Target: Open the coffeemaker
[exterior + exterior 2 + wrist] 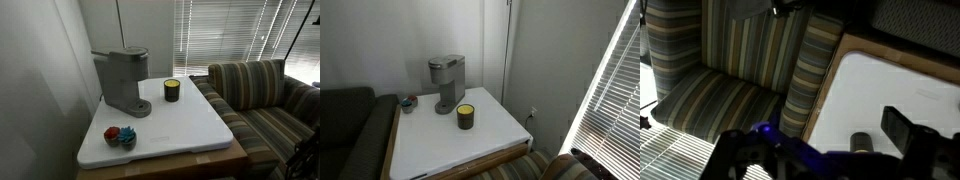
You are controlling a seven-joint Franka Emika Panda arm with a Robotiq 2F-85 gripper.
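Observation:
The grey coffeemaker [124,80] stands on the white table in both exterior views [446,82], near the wall, with its rounded top lid down. In the wrist view a dark boxy shape [908,130] at the lower right is a finger of my gripper. My gripper [810,162] shows as a dark blurred mass with a blue light along the bottom of the wrist view. It hangs over the striped sofa's edge, far from the coffeemaker. Its fingers are spread apart at the lower left and lower right. The arm is not clearly seen in either exterior view.
A dark candle jar with a yellow top [171,90] [466,115] [860,144] stands beside the coffeemaker. Two small pots, one with a red succulent and one with a blue one [120,136] [408,103], sit on the table's white top [190,125]. A striped sofa [265,95] [730,70] adjoins the table. Blinds cover the window [610,90].

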